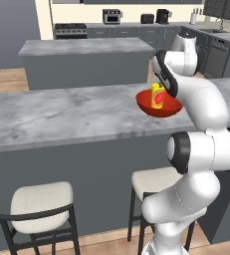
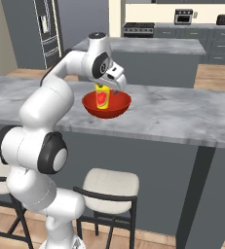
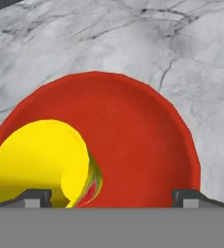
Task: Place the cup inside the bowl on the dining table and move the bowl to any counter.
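Now cup upright inside bowl; pincer spread wide above.

Glossy red bowl, smooth yellow cup, polished grey veined marble dining table, cream-cushioned stools.

- Bowl: on the dining surface, near its front edge.
- Cup: upright inside the bowl, against one side of it.
- Fingers: spread wide directly above the bowl, one of them over the cup.
- Stools: on the floor before the dining surface, tucked under its front edge.
- Island surface: behind the dining surface, well apart.
- Wall cabinets: behind the island.
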